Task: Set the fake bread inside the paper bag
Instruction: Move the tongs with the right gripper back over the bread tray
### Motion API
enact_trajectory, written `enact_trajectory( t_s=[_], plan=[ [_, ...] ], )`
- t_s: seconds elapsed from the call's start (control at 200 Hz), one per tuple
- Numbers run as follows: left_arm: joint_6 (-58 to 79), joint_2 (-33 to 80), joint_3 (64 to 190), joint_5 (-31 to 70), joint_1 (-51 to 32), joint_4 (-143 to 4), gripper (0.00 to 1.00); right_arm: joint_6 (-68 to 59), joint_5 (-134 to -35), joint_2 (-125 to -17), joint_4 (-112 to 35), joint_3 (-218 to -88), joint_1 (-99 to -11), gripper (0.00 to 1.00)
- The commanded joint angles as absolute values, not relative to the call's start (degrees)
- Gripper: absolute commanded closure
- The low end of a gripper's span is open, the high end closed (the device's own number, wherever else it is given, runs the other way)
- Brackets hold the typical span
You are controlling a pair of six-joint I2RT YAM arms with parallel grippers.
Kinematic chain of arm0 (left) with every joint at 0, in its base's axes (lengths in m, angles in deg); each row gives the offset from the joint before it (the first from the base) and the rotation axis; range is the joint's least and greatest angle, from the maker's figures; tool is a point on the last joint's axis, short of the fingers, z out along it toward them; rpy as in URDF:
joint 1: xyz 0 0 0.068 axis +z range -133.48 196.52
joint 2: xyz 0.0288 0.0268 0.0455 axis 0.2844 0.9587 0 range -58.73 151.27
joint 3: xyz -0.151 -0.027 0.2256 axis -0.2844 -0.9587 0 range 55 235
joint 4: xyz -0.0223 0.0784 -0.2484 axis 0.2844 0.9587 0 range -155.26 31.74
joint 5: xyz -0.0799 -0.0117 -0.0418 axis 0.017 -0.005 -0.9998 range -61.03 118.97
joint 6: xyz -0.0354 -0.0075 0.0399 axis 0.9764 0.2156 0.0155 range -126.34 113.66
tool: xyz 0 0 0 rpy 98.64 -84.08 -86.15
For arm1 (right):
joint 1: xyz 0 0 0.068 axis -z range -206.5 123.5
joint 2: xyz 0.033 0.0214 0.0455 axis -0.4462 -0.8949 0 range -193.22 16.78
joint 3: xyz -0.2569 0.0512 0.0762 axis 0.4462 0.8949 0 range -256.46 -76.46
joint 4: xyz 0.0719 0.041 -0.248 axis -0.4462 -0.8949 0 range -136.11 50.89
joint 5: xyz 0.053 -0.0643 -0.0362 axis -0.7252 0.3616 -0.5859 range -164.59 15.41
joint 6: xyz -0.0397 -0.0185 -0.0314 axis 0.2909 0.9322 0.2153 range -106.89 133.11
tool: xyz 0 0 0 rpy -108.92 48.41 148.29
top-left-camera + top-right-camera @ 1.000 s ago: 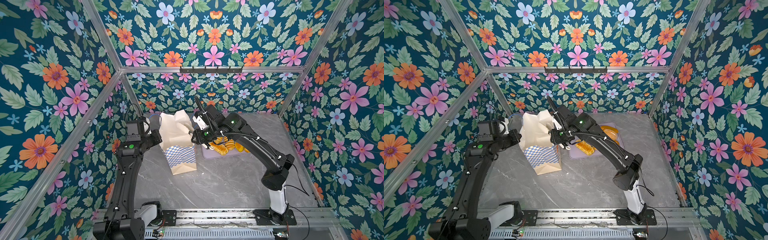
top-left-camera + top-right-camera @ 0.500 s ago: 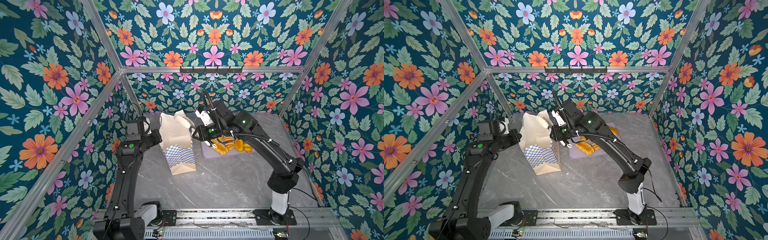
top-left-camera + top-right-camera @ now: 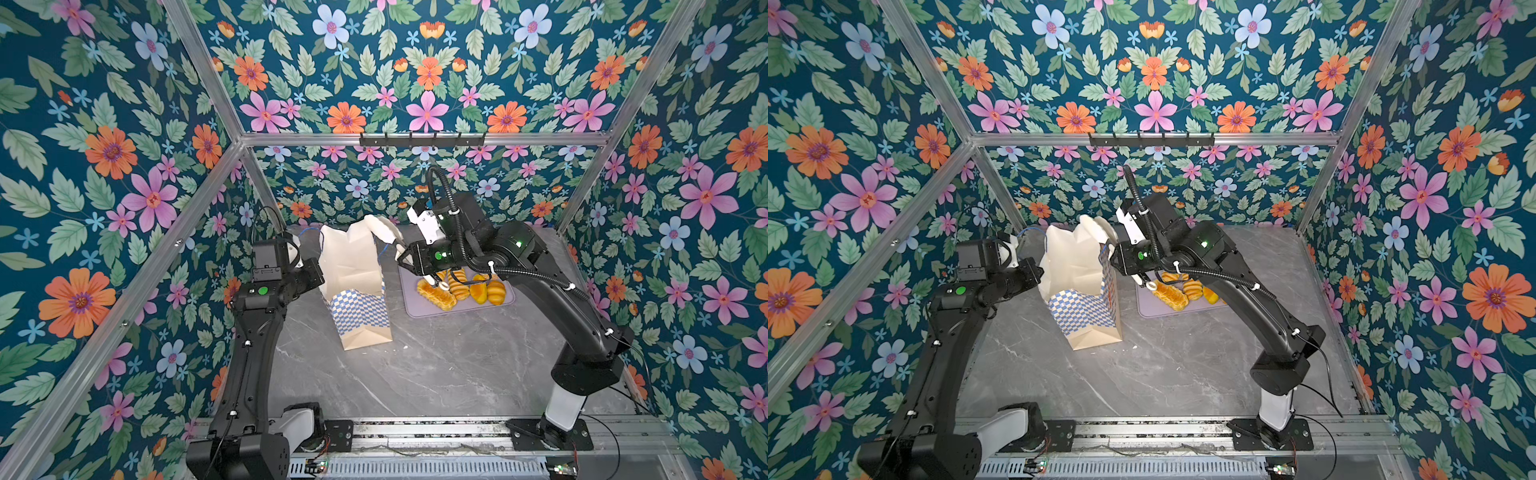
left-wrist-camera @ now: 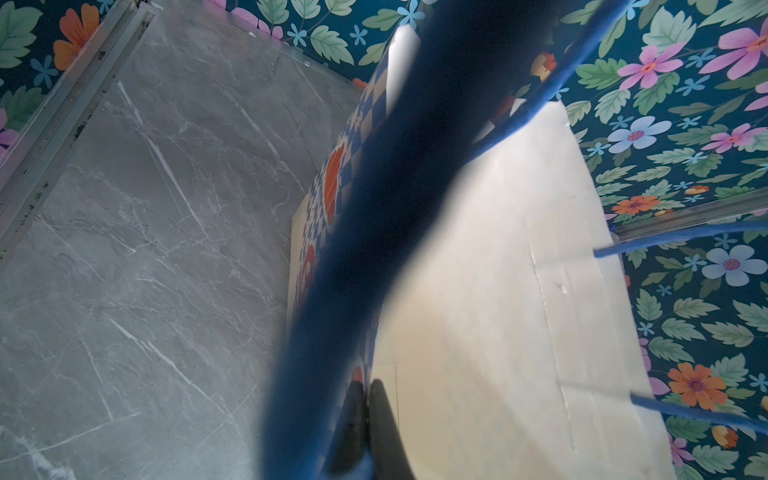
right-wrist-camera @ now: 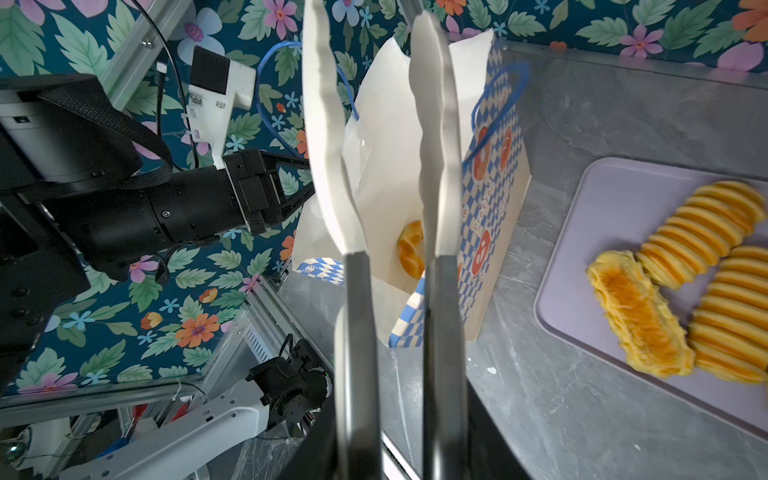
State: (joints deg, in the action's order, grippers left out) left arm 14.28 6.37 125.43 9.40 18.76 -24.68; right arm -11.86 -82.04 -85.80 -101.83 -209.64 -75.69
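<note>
The paper bag [image 3: 357, 266] [image 3: 1075, 266] stands upright left of centre, its mouth open. My left gripper [image 4: 368, 388] [image 3: 322, 276] is shut on the bag's left rim, with a blue cord handle [image 4: 374, 208] blurred across the left wrist view. My right gripper [image 5: 370, 16] [image 3: 380, 226] has long white fingers [image 5: 436, 124] that stand apart over the bag's mouth with nothing between them. One piece of fake bread [image 5: 409, 253] lies inside the bag. Several more, ridged rolls [image 5: 702, 224] [image 3: 457, 282] and a frilled pastry [image 5: 640, 311] [image 3: 436, 293], lie on the tray.
The lilac tray [image 3: 419, 309] [image 3: 1150, 309] lies flat on the grey marble table [image 3: 436, 365], just right of the bag. Floral walls and aluminium frame posts [image 3: 266, 195] close in the back and sides. A rail [image 3: 415, 432] runs along the front edge.
My right gripper has drawn up and back out of the bag, and its arm has swung to the right. Its fingers have narrowed a little. The left gripper and bag have stayed put.
</note>
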Motion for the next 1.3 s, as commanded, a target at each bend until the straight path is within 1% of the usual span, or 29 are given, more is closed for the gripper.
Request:
enact_trajectory(
  t_s=[0.0,0.16,0.17,0.23,0.48,0.62,0.755,1.11,1.295],
  plan=[
    [14.35,6.32,125.63,8.67,18.81,-25.53,0.99,-10.94,-80.06,-83.36,-99.61,-207.82,-74.70,0.63],
    [14.31,6.21,125.59,8.74,18.81,-25.56,0.99,-11.02,-79.21,-78.79,-98.30,-201.30,-71.23,0.63],
    [14.34,6.18,125.58,8.75,18.81,-25.54,0.99,-11.01,-79.10,-76.73,-98.08,-200.53,-70.83,0.63],
    [14.36,6.15,125.58,8.65,18.81,-25.58,0.99,-11.13,-78.74,-74.30,-97.44,-197.26,-69.24,0.63],
    [14.41,6.17,125.58,8.58,18.81,-25.69,0.99,-12.78,-80.87,-65.38,-94.77,-181.54,-58.95,0.63],
    [14.49,6.56,125.60,8.37,18.81,-25.88,0.99,-13.29,-83.11,-61.88,-93.39,-174.02,-53.18,0.63],
    [14.58,6.68,125.61,8.23,18.81,-26.15,0.99,-13.30,-84.63,-60.65,-92.89,-168.42,-49.60,0.63],
    [14.75,6.67,125.07,8.05,18.80,-26.50,0.99,-13.66,-88.22,-63.28,-91.00,-158.09,-48.94,0.64],
    [14.75,6.59,124.71,8.05,18.81,-26.67,0.99,-15.72,-91.45,-62.45,-87.47,-151.49,-48.99,0.64]
  ],
)
